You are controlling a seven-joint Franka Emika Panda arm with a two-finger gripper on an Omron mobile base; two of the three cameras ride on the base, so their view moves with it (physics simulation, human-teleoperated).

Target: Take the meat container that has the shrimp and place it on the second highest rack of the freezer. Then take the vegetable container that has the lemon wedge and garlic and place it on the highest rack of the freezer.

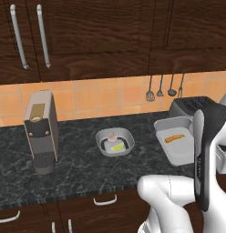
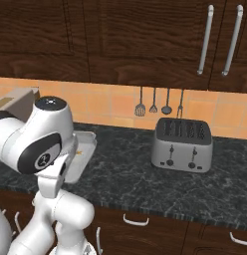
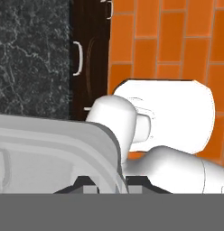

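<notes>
The meat container [image 1: 175, 150] is a large grey tray with the small orange shrimp [image 1: 174, 138] in it, at the right of the dark counter [image 1: 78, 173]. Its corner [image 2: 84, 144] also peeks out from behind my arm. In the hand view my gripper [image 3: 114, 182] is shut on the tray's grey rim [image 3: 64, 135], with the rim between the two tips. The vegetable container [image 1: 115, 141], a smaller grey dish, holds the yellow-green lemon wedge [image 1: 117, 146] and the pale garlic [image 1: 112, 136]; it sits left of the tray, untouched. The freezer and its racks are out of view.
A grey coffee machine [image 1: 41, 132] stands at the counter's left. A toaster [image 2: 181, 144] sits to the right, under hanging utensils [image 2: 153, 104]. Dark cabinets hang overhead. The hand view looks down past the counter edge at drawer fronts [image 3: 89, 58] and orange floor tiles [image 3: 177, 45].
</notes>
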